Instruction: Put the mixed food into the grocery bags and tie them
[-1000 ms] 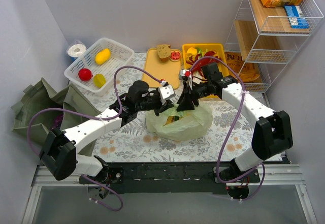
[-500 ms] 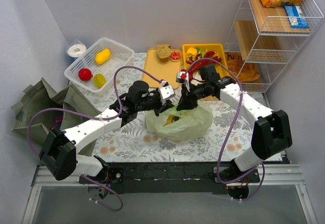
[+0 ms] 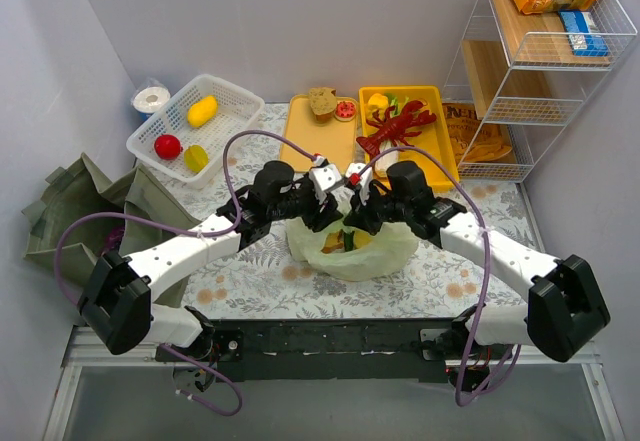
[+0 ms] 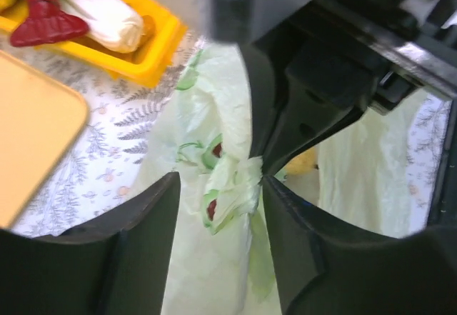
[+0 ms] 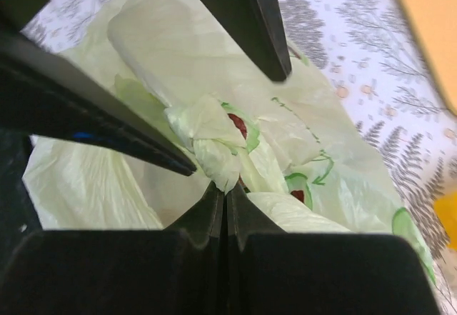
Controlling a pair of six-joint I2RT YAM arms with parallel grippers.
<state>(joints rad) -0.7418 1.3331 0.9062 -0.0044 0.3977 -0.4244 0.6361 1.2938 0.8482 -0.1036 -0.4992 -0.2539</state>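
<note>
The pale-green grocery bag (image 3: 375, 249) lies mid-table with its twisted handle (image 4: 230, 186) bunched up. My right gripper (image 5: 226, 190) is shut, pinching the tip of that handle (image 5: 214, 143). My left gripper (image 4: 220, 195) is open, one finger on each side of the same handle, which rests against its right-hand finger. A yellow piece (image 4: 303, 163) shows inside the bag. The red lobster (image 3: 398, 121) and a white piece (image 4: 107, 18) lie in the yellow tray (image 3: 440, 146). Bread sits on the orange tray (image 3: 300, 146). The olive tote (image 3: 85, 211) lies at far left.
A white slatted basket (image 3: 232, 96) with red and yellow fruit stands at the back left, with a white roll (image 3: 152, 99) behind it. A wire shelf (image 3: 540, 71) with orange snack packets stands at the right. Both wrists crowd together over the bag.
My right arm has swung nearer and lower, uncovering the lobster, and its gripper has shut on the bag's handle. My left gripper has opened around that handle.
</note>
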